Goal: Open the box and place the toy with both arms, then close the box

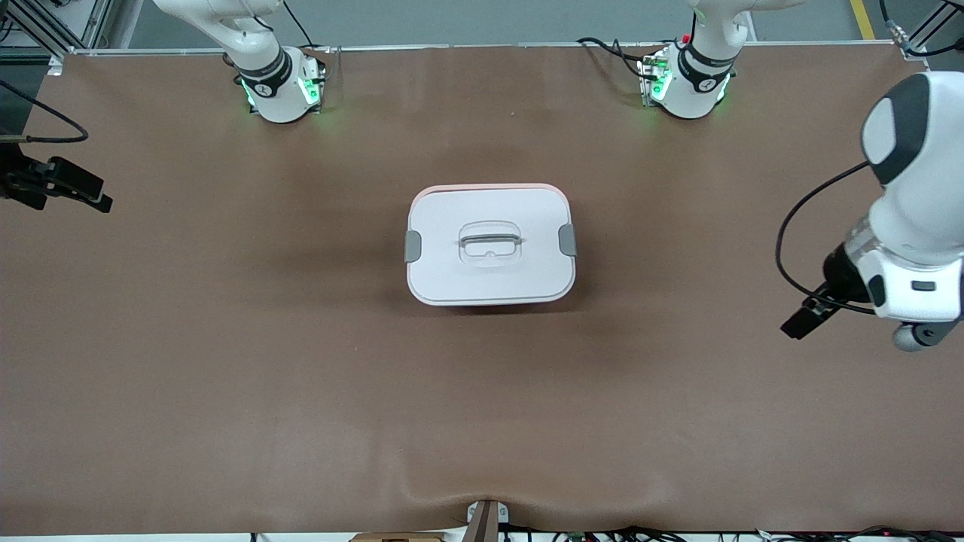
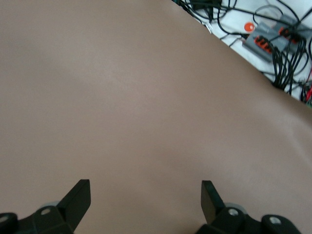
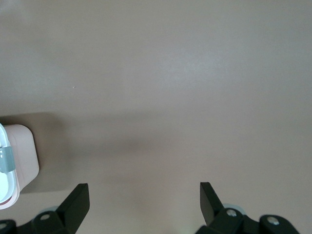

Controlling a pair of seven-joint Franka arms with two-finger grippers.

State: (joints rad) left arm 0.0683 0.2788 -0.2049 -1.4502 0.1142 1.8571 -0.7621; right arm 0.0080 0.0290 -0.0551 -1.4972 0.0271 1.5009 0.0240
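The box [image 1: 491, 242] stands at the middle of the brown table with its white lid [image 1: 489, 280] on; both grey side clips lie against its ends and the handle [image 1: 489, 244] lies flat in its recess. The toy is not in view. My left gripper [image 2: 145, 187] is open and empty over bare table at the left arm's end; the left arm's wrist [image 1: 911, 282] shows at the edge of the front view. My right gripper [image 3: 144, 190] is open and empty over bare table, with a corner of the box [image 3: 22, 156] beside it.
Cables and a grey power strip [image 2: 265, 39] lie off the table's edge in the left wrist view. A black mount [image 1: 56, 187] juts in at the right arm's end. A small bracket [image 1: 486, 518] sits at the table's front edge.
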